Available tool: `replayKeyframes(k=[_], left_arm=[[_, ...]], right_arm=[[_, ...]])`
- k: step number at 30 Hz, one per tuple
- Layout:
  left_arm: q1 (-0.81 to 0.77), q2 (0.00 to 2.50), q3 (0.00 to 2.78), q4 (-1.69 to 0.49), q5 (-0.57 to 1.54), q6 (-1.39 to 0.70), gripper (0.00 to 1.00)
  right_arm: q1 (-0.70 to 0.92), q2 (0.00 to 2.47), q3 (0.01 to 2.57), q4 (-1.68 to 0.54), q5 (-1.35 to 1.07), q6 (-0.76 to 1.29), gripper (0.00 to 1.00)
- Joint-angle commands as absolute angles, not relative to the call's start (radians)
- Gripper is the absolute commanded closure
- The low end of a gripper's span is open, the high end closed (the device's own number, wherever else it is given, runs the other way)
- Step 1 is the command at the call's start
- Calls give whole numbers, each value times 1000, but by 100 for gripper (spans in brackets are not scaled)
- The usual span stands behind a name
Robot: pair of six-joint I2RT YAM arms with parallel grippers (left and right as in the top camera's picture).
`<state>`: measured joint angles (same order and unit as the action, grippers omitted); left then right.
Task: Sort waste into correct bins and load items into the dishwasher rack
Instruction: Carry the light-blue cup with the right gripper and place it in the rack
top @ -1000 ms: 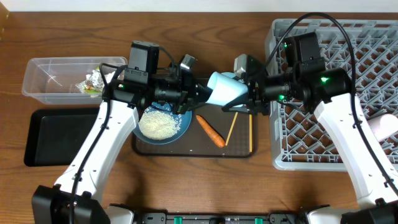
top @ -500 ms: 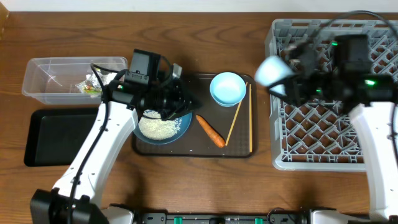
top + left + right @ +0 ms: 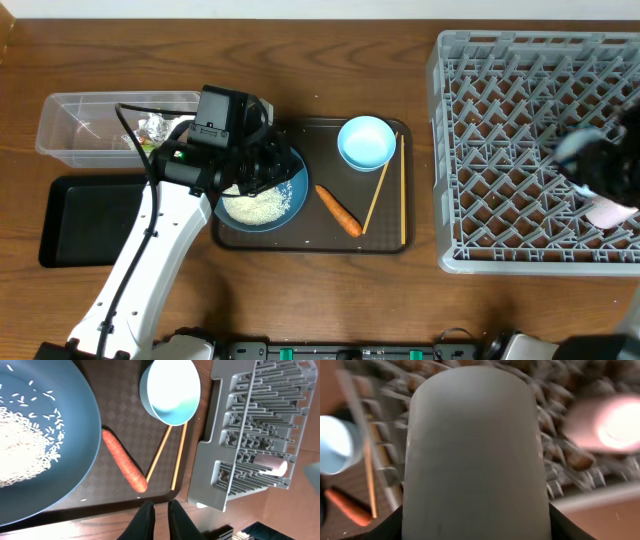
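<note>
My right gripper [image 3: 475,527] is shut on the small light blue cup [image 3: 475,450], which fills the right wrist view. From overhead that arm is a dark blur [image 3: 600,165] over the right side of the dishwasher rack [image 3: 500,150]. A pinkish-white cup [image 3: 610,212] lies in the rack. My left gripper [image 3: 160,507] is shut and holds nothing. It hangs above the left part of the brown serving tray [image 3: 125,415]. On that tray are the dark blue plate [image 3: 290,200] with rice [image 3: 255,205], a carrot [image 3: 340,210], the pale blue bowl [image 3: 366,142] and two chopsticks [image 3: 378,198].
At the far left stands the clear tub [image 3: 80,130] with crumpled foil [image 3: 155,128] inside. The black tray [image 3: 90,220] lies just in front of it. Bare wood table [image 3: 330,300] runs along the front edge.
My right arm has swung the light blue cup from above the serving tray rightward, out over the rack. The left gripper has drawn back left over the plate.
</note>
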<state>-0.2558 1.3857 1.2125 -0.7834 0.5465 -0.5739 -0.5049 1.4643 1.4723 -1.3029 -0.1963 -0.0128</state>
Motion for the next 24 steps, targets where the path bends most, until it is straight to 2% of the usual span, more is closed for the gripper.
replayKeyframes(k=[1, 6, 15, 18, 20, 21, 22, 24], left_arm=[[-253, 1378, 1224, -788, 526, -553, 88], [-253, 1378, 1224, -789, 525, -553, 88], [-253, 1378, 1224, -792, 526, -553, 88], [-253, 1378, 1223, -793, 525, -553, 87], [-253, 1378, 1224, -793, 525, -553, 87], [-253, 1378, 1224, -793, 525, -553, 84], [-253, 1378, 1224, -793, 525, -553, 83], [-253, 1378, 1224, -793, 519, -553, 77]], right_arm=[[-544, 1528, 1489, -1349, -153, 6, 82], [-551, 1622, 1483, -1409, -136, 6, 82], [-551, 1761, 1483, -1387, -97, 7, 79], [-551, 1790, 1483, -1390, -98, 6, 71], [-551, 1801, 1483, -1391, -104, 7, 56], [-551, 1802, 1483, -1390, -105, 6, 45], [-551, 1802, 1483, -1390, -105, 7, 39], [-550, 1794, 1486, -1389, -115, 7, 36]])
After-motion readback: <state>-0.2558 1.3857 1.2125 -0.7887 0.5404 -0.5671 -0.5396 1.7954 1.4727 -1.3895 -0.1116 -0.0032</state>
